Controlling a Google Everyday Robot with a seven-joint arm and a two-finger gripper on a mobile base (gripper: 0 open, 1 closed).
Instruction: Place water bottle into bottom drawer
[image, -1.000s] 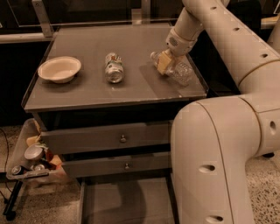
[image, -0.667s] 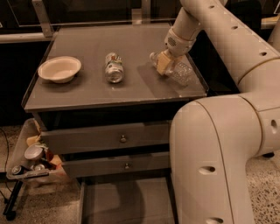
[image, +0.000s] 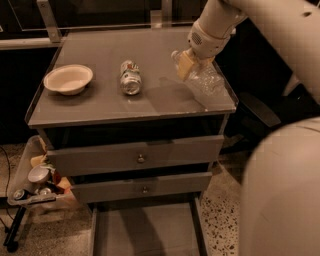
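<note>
The water bottle (image: 206, 82), clear and crinkled, hangs tilted above the right side of the cabinet top (image: 100, 102), its cap end pointing up-left. My gripper (image: 189, 61) comes down from the upper right and its yellowish fingers (image: 184, 64) are closed around the bottle's neck end. The bottom drawer (image: 145, 230) is pulled out below the cabinet front, a wide shallow grey tray with low side walls, and nothing shows inside it.
A metal can (image: 130, 77) lies on its side mid-top, and a pale bowl (image: 68, 79) sits at the left. Two upper drawers with small knobs (image: 141, 159) are closed. A cluttered bin (image: 37, 180) stands at the left. My pale body (image: 285, 195) fills the lower right.
The gripper and bottle have risen and shifted a little above the right of the top. My body now shows further right in view, uncovering more of the drawer fronts.
</note>
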